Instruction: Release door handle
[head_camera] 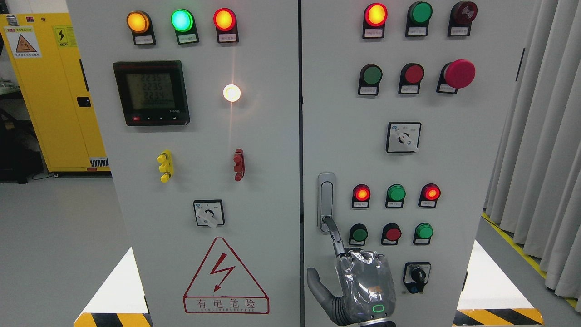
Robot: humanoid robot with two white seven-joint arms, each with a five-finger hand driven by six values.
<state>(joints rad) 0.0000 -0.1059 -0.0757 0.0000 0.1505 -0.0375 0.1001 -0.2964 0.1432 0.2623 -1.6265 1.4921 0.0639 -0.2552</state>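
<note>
Cabinet: a grey two-door electrical cabinet [254, 150] filled most of the head view, its doors meeting at a dark centre seam.
Left door: carried a digital meter [151, 92], three lit lamps along the top, a white lamp, a rotary switch and a red-bordered warning triangle [225, 277].
Right door: carried rows of red and green lamps and buttons, a red mushroom stop button [459, 73] and two rotary switches.
Surroundings: a yellow cabinet [50, 91] stood at far left, grey curtains [540, 150] at far right.
Door handle: the silver door handle [326, 201] sat upright and flush on the right door, just beside the seam, about mid-height.
Right hand: the right hand [358, 284] rose from the bottom edge, right of the middle, back of the hand toward the camera.
Fingers: one finger [335, 236] was stretched up with its tip touching the handle's lower end; the thumb stuck out to the left; the other fingers appeared folded behind the palm. Nothing was gripped.
Left hand: not in view.
Step in hand: judged to be the release itself, nearly finished, with only a fingertip on the handle.
Next move: would call for lifting that fingertip straight off and drawing the hand back and down, keeping clear of the nearby green button [359, 234].
</note>
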